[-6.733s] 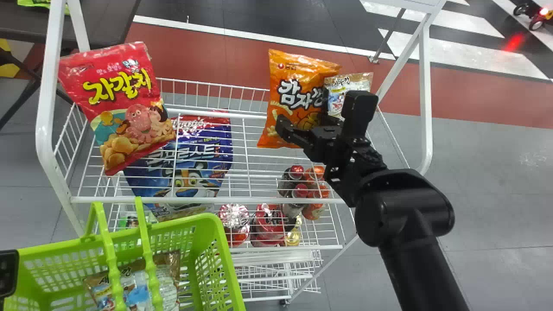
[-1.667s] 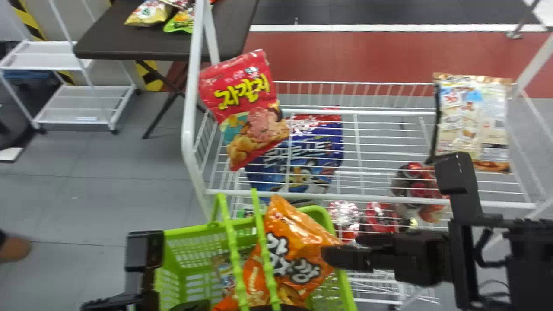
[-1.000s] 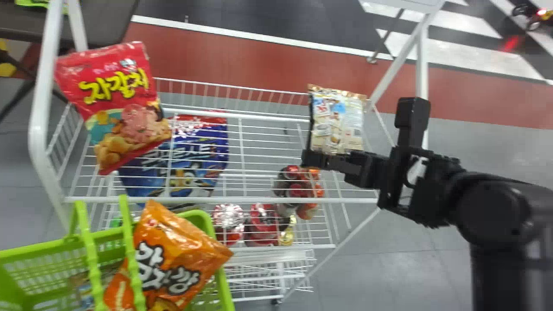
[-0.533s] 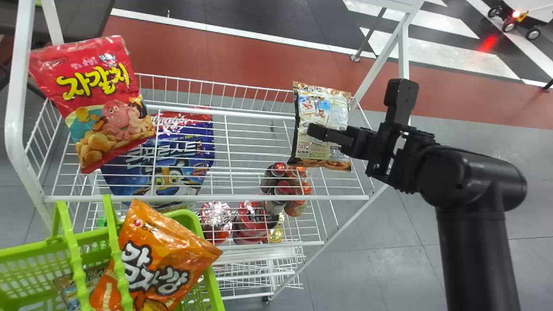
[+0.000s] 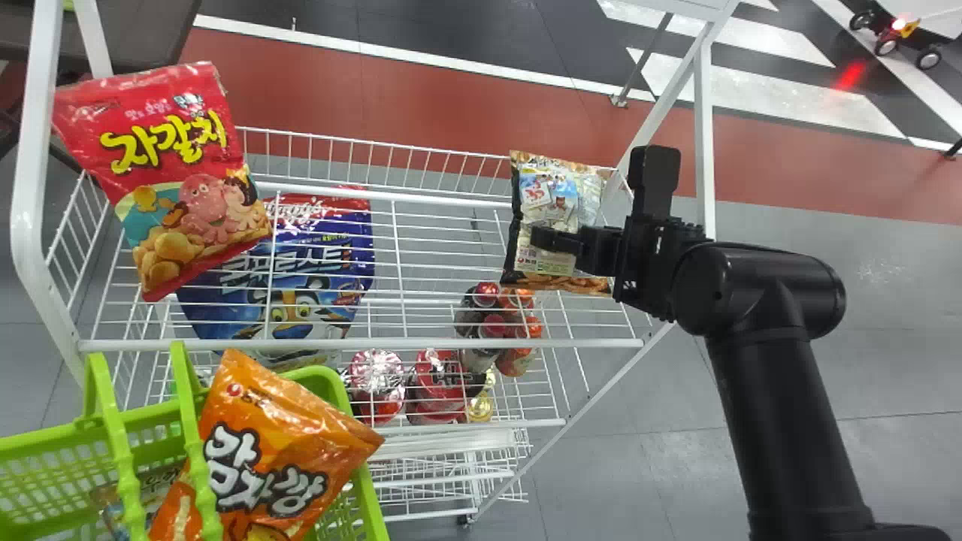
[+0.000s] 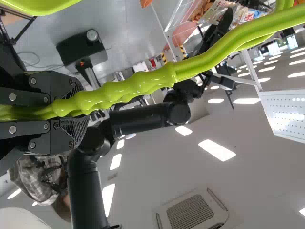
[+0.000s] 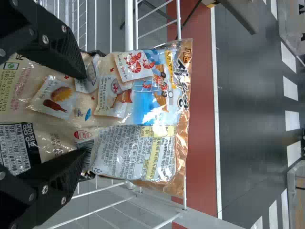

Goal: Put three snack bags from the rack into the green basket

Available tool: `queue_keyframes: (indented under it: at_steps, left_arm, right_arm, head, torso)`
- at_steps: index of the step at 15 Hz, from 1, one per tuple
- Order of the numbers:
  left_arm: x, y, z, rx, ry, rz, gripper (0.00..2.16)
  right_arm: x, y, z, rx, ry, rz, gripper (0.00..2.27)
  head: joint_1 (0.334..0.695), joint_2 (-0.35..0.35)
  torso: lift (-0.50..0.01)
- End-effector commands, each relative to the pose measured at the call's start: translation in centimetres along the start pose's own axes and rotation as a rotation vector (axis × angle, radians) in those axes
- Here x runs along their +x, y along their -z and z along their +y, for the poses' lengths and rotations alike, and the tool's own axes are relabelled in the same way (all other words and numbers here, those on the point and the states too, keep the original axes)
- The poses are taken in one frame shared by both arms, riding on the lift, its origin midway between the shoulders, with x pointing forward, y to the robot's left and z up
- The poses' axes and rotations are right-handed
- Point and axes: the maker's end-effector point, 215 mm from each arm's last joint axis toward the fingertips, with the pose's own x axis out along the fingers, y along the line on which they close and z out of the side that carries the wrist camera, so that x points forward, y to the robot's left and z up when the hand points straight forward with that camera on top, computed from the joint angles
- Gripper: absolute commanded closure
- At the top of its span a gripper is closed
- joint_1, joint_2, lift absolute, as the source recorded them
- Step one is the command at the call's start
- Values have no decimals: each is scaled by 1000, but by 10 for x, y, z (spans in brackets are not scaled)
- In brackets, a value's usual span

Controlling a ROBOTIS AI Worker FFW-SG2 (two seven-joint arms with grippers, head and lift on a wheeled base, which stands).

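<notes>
Orange bag (image 5: 263,443) and a paler one (image 5: 154,487) sit in the green basket (image 5: 370,488), its handles (image 6: 152,80) clamped by my left gripper (image 6: 71,109). I judge this the third pick: my right gripper (image 7: 85,114) is spread across the beige bag (image 7: 143,152) on the rack (image 5: 421,343); next, I need to close squarely, then lift.

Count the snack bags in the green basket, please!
2. The orange bag sticks up at the right, and a paler bag lies partly covered by it. More may be hidden underneath.
</notes>
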Motion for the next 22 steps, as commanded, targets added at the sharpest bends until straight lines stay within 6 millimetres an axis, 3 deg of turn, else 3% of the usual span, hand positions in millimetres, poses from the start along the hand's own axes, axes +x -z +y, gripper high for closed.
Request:
queue_keyframes:
  at_steps: [1, 3, 6, 8, 10, 12, 17, 22]
  left_arm:
    - [0, 0, 0, 0, 0, -2, 2148]
    - [0, 0, 0, 0, 0, -2, 2148]
    - [0, 0, -1, 0, 0, -3, 2148]
    - [0, 0, -1, 0, -1, -3, 2148]
    - [0, 0, -1, 1, -1, -3, 2148]
    - [0, 0, -1, 1, -4, -3, 2148]
    - [1, -2, -1, 4, -2, -5, 2148]
    - [2, -2, 0, 4, -4, -3, 2148]
  right_arm:
    - [-1, 5, 0, 10, -3, 15, 2135]
    - [-15, -3, 1, 22, -16, -26, 2253]
    - [-43, -15, 10, 46, -65, -80, 2253]
    - [-64, -26, 23, 61, -118, -118, 2253]
    - [-89, -24, 41, 81, -195, -107, 2253]
    - [-117, -12, 69, 100, -298, -60, 2253]
    - [-178, 62, 159, 136, -603, 141, 2253]
    - [-230, 115, 231, 175, -853, 304, 2253]
  head:
    - [695, -350]
    - [695, -350]
    - [695, -350]
    - [695, -350]
    - [695, -350]
    - [695, -350]
    - [695, -350]
    - [695, -249]
  torso:
    - [0]
    - [0]
    - [0]
    - [0]
    - [0]
    - [0]
    - [0]
    - [0]
